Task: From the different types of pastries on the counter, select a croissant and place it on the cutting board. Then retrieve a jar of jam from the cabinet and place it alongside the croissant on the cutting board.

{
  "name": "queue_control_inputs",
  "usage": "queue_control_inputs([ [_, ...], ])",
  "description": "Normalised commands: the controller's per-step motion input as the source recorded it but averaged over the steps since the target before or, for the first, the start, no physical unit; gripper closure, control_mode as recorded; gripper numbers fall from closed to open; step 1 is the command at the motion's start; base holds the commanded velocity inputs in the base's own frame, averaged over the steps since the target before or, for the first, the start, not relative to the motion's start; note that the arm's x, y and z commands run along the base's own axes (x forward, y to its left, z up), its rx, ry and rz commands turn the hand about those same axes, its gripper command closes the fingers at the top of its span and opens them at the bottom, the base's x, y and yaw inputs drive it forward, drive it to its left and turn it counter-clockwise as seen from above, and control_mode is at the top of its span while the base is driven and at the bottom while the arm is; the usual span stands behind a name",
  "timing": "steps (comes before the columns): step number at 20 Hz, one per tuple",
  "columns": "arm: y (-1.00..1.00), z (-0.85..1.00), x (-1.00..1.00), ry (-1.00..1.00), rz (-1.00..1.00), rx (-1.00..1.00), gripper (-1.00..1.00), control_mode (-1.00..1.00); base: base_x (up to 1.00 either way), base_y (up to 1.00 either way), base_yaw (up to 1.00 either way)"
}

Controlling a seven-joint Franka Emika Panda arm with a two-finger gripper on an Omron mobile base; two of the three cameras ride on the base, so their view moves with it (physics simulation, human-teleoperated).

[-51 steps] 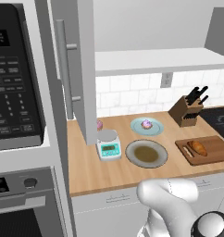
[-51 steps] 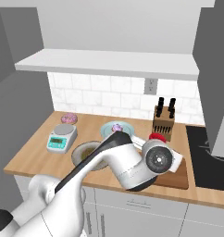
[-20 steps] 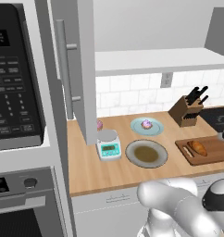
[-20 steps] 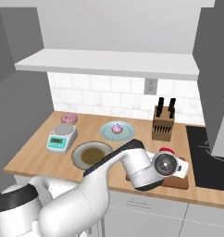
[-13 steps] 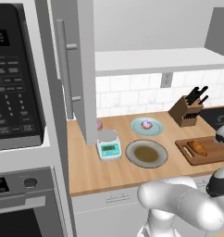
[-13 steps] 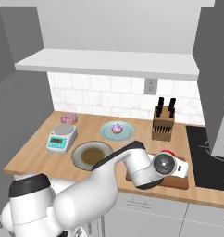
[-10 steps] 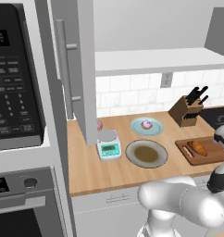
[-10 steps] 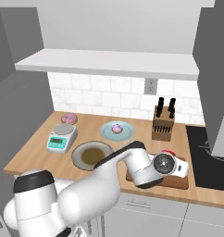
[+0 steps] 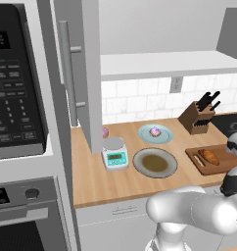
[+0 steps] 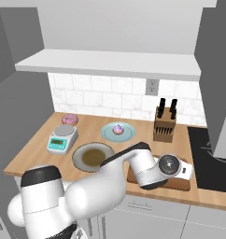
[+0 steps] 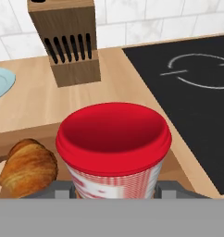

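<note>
The jar of jam, with its red lid and red-and-white patterned body, sits clamped in the claw, whose grey finger pads press against its lower sides in the hand view. The jar is over the right part of the cutting board, close beside the croissant; whether its base touches the board cannot be told.

The croissant lies on the cutting board, golden-brown, with the board's handle slot next to it. In the right base view the arm's wrist covers most of the cutting board, which rests at the front of the worktop.

Taking the cutting board as the landmark: the wooden knife block stands behind it, near the tiled wall, with dark handles sticking up. The black cooktop lies just to its right. To its left is a round grey-brown plate, and behind that plate a pale blue plate carrying a small pink-purple frosted cake. Further left stands a white and green kitchen scale, and behind it a pink-frosted doughnut.

The cabinet above the worktop has its door swung open, bar handle facing out, with a white shelf. A black microwave is at the far left.
</note>
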Motion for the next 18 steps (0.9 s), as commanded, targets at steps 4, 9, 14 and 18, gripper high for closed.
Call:
queue_control_inputs([
  [4,0.06,-0.23,0.01,-0.08,0.0,-0.04,1.0,-1.0,0.0,0.0,0.0],
  [9,0.12,-0.21,0.06,-0.07,0.0,-0.07,1.0,-1.0,0.0,0.0,0.0],
  [14,0.0,-0.33,0.02,0.0,0.0,-0.07,1.0,-1.0,0.0,0.0,0.0],
  [18,0.0,-0.34,0.03,0.0,0.0,-0.04,1.0,-1.0,0.0,0.0,0.0],
])
